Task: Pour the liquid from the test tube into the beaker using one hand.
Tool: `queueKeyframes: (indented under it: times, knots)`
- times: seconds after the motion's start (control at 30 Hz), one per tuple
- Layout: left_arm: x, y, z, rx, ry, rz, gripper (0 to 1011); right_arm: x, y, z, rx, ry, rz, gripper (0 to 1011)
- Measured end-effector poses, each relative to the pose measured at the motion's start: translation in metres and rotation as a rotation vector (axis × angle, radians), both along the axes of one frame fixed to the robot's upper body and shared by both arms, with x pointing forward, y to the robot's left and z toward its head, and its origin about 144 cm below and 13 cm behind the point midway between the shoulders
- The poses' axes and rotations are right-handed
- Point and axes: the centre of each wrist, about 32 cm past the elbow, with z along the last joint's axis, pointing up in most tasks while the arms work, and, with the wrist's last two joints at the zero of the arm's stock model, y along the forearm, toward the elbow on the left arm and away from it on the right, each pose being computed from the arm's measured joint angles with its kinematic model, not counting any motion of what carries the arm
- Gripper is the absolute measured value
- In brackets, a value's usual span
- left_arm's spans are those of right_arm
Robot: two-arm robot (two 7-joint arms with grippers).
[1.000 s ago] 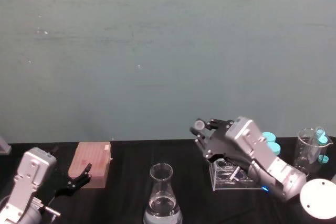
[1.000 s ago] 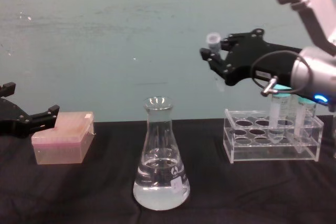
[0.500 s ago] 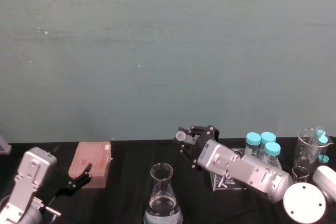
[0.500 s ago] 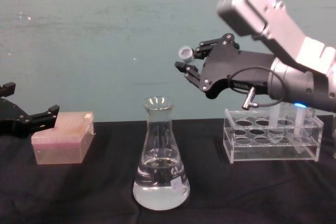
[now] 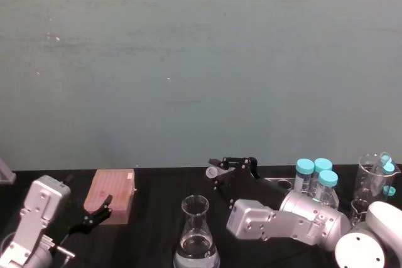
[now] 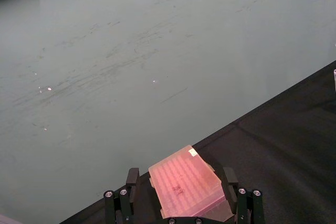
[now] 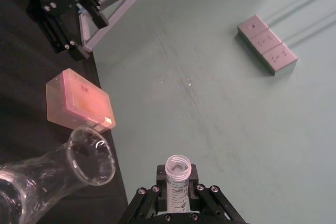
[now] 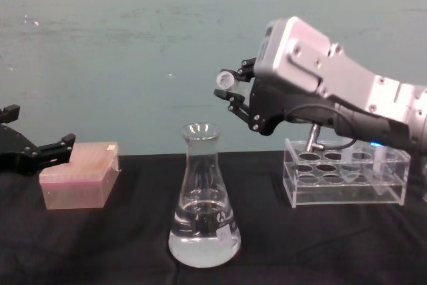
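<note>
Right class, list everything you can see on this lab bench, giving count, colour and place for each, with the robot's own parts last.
conical flask: one, clear glass, part-filled with clear liquid, front centre
test tube: one, clear, uncapped, held tilted above and right of the flask's mouth
tip box: one, pink, left
tube rack: one, clear acrylic, right
capped tubes: three, cyan caps, at the rack
beaker: one, clear glass, far right
table: one, black
right hand: black, on a silver arm, shut on the test tube
left hand: black, open, beside the tip box

One beaker (image 8: pixel 203 195), one test tube (image 7: pixel 177 181), one rack (image 8: pixel 337 193)
</note>
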Motion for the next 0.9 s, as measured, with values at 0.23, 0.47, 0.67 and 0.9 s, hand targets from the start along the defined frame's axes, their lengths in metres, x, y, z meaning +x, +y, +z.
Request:
queueKeyframes:
  times: [0.23, 0.47, 0.67, 0.9]
  knots:
    - [0.0000, 0.0000, 0.0000, 0.000, 0.000, 0.000, 1000, -0.0004, 0.0020, -0.0025, -0.046, -0.058, 0.009, 224]
    - [0.0000, 0.0000, 0.0000, 0.000, 0.000, 0.000, 1000, -0.0007, 0.0046, -0.0033, -0.070, -0.085, 0.020, 224]
    - [0.0000, 0.0000, 0.0000, 0.000, 0.000, 0.000, 1000, -0.0011, 0.0073, -0.0033, -0.086, -0.101, 0.033, 224]
    - [0.0000, 0.0000, 0.0000, 0.000, 0.000, 0.000, 1000, -0.0024, 0.0093, -0.0033, -0.110, -0.122, 0.045, 224]
